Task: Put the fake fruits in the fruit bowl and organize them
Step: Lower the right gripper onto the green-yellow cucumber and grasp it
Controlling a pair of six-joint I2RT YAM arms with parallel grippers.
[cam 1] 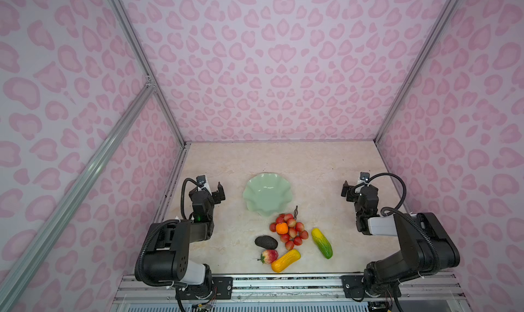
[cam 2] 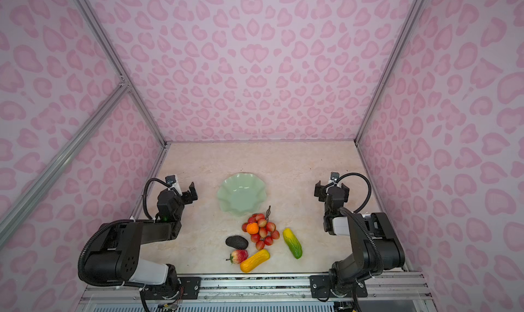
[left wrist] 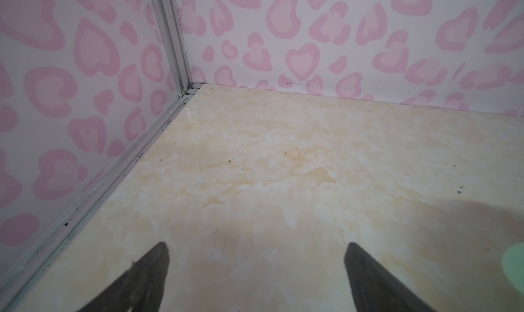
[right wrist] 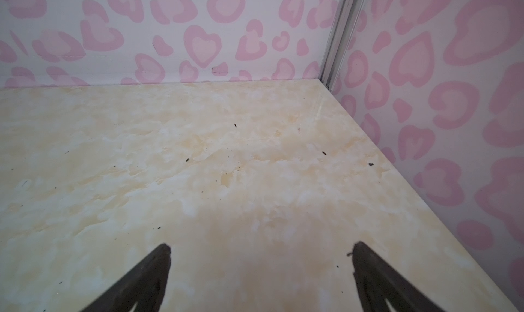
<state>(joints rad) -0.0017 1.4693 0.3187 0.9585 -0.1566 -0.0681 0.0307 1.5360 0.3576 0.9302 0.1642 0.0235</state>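
Observation:
The pale green fruit bowl stands empty mid-table; its rim shows blurred in the left wrist view. In front of it lie the fake fruits: a red berry bunch with a small orange on it, a dark avocado, a strawberry, a yellow-orange oblong and a yellow-green oblong. My left gripper hangs open left of the bowl. My right gripper hangs open to the right. Both hold nothing.
Pink heart-patterned walls with aluminium frame posts close in the marbled table on three sides. A metal rail runs along the front edge, where both arm bases sit.

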